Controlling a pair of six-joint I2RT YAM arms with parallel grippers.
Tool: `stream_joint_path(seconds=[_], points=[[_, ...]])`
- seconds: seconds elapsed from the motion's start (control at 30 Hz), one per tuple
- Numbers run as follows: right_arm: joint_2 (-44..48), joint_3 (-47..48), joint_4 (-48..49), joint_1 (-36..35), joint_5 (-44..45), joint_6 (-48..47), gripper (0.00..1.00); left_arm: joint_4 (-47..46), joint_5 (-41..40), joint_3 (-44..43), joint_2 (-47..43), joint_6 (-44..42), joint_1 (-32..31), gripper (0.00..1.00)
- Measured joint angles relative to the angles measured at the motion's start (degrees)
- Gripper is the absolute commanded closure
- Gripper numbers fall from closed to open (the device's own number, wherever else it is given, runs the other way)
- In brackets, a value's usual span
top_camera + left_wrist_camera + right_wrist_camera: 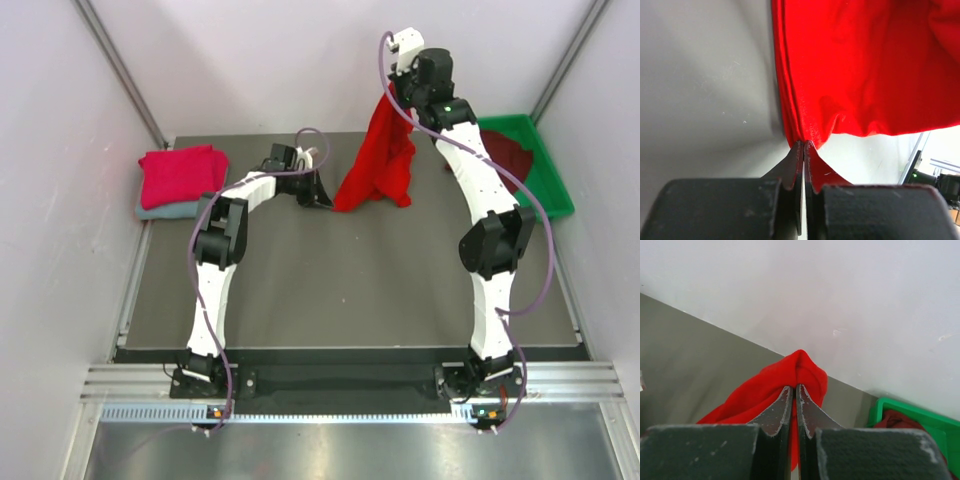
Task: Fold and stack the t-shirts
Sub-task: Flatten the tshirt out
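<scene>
The bright red t-shirt point(380, 160) hangs bunched over the back middle of the table. My right gripper point(392, 88) is shut on its top and holds it high; the cloth shows between its fingers in the right wrist view point(797, 371). My left gripper point(326, 200) is shut on the shirt's lower left corner, seen in the left wrist view point(860, 65). A folded crimson-pink t-shirt point(182, 173) lies on a folded grey-blue t-shirt point(168, 210) at the back left. A dark maroon t-shirt point(512, 155) lies in the green tray point(552, 190).
The dark table point(340, 290) has white walls on three sides. The green tray sits at the back right corner, also showing in the right wrist view point(920, 420). Purple cables loop along both arms.
</scene>
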State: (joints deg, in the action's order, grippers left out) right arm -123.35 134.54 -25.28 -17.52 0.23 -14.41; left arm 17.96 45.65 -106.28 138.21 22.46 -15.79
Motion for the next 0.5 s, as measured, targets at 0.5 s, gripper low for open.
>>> stream_joint_path(seconds=[0.5], points=[[9.7,-12.3,0.0,0.0,3.6,-2.2,1.00,11.5,-1.5,-0.1,-14.1,-12.6,4.3,1.00]])
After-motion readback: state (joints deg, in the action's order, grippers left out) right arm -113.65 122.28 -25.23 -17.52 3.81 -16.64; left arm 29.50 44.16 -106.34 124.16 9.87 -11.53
